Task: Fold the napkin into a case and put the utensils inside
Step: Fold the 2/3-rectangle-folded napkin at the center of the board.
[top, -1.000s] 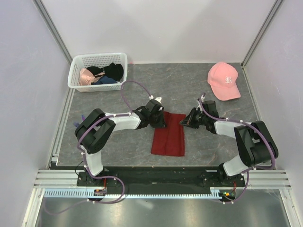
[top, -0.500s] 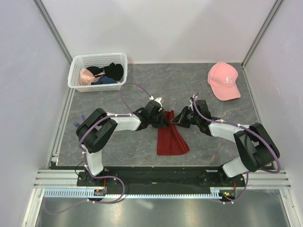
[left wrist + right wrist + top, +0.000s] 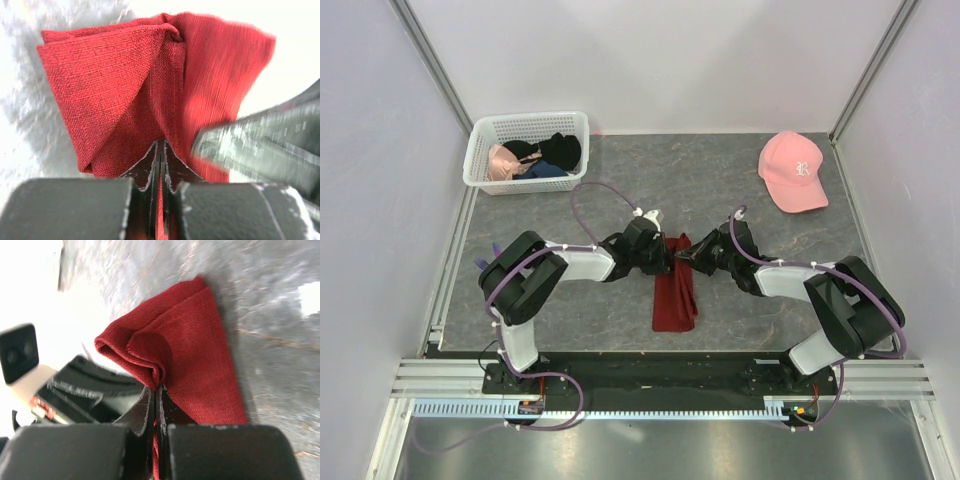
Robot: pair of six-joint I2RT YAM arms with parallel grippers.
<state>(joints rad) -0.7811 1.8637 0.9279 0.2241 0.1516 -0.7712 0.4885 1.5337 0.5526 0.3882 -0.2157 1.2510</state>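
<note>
The dark red napkin (image 3: 675, 295) lies mid-table as a narrow folded strip, its far end lifted and bunched between both grippers. My left gripper (image 3: 665, 256) is shut on its far left edge; the cloth (image 3: 125, 85) fans out from the jaws in the left wrist view. My right gripper (image 3: 692, 257) is shut on the far right edge, folded toward the left one; the cloth (image 3: 190, 360) shows pinched there, with the left gripper close behind. Utensils with purple-blue handles are in view at the table's left edge, by my left arm.
A white basket (image 3: 480, 160) with black and pink garments stands at the back left. A pink baseball cap (image 3: 793, 170) lies at the back right. Grey walls enclose the table on three sides.
My right gripper has carried the napkin's right edge leftward over the cloth, up to the left gripper. The napkin has narrowed from a wide rectangle to a strip.
</note>
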